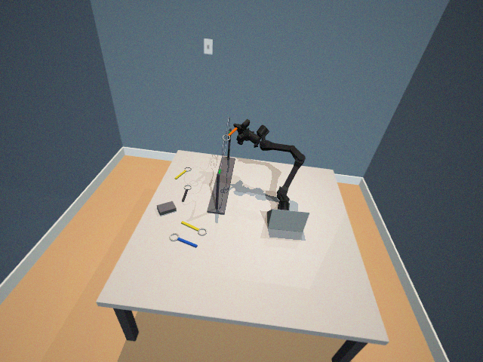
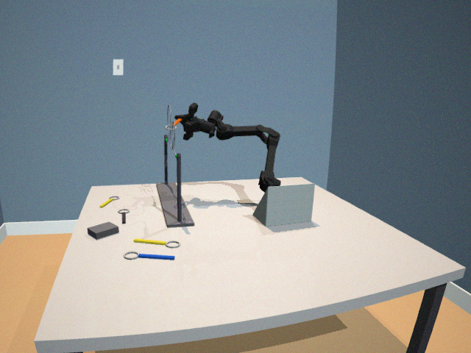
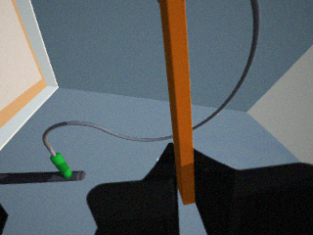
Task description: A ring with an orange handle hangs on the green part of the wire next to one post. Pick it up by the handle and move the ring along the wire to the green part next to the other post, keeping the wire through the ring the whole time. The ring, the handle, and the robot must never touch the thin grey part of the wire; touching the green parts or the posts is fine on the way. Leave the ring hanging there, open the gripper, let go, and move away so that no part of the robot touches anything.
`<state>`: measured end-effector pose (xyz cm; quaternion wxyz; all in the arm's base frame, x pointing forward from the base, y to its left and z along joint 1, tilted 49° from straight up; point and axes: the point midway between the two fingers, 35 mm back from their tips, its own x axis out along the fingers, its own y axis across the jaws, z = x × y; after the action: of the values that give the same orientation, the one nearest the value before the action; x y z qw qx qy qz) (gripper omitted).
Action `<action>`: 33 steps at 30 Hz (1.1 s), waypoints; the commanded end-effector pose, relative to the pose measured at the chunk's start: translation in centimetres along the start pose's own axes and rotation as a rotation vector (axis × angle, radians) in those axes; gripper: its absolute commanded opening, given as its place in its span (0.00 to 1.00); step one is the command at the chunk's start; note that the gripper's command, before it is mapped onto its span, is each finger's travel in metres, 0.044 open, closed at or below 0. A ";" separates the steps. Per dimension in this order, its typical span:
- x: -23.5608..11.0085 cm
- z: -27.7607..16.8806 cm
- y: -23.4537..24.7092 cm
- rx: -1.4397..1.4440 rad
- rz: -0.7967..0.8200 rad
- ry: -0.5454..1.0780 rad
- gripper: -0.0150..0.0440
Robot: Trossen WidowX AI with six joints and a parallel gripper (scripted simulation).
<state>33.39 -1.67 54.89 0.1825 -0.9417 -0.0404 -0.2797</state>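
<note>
My gripper point(image 1: 238, 129) point(image 2: 184, 122) point(image 3: 175, 146) is shut on the orange handle point(image 1: 232, 132) point(image 2: 176, 121) point(image 3: 178, 98). It holds the handle high in the air. The ring point(image 1: 229, 134) point(image 2: 171, 127) sits around the thin grey wire point(image 2: 168, 114) point(image 3: 147, 138), a little above the far post point(image 1: 229, 149) point(image 2: 165, 163). That post's green part point(image 2: 165, 140) point(image 3: 61, 165) lies just below the ring. The near post point(image 1: 216, 194) point(image 2: 178, 186) carries the other green part point(image 1: 219, 171) point(image 2: 176, 154). In the wrist view the ring is out of frame. I cannot tell whether the ring touches the wire.
Both posts stand on a dark base plate point(image 1: 230, 171) point(image 2: 167, 201). To its left lie rings with yellow point(image 1: 181, 173) point(image 2: 107, 201), black point(image 1: 185, 193) point(image 2: 124, 216), yellow point(image 1: 191, 225) point(image 2: 150, 241) and blue point(image 1: 187, 242) point(image 2: 155, 257) handles, and a grey block point(image 1: 166, 207) point(image 2: 102, 230). The arm stands behind a grey box point(image 1: 286, 221) point(image 2: 288, 205).
</note>
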 end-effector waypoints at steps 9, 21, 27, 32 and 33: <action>0.0 0.1 -0.2 -0.120 -0.067 -0.016 0.00; 0.0 -0.1 0.4 -0.165 -0.093 -0.020 0.00; 0.0 -0.3 1.3 -0.138 -0.078 -0.015 0.00; 0.0 -0.5 2.4 -0.088 -0.050 -0.007 0.00; -0.1 -0.5 2.6 -0.074 -0.042 -0.005 0.00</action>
<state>33.36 -3.55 54.86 0.1216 -0.9493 -0.0546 -0.2848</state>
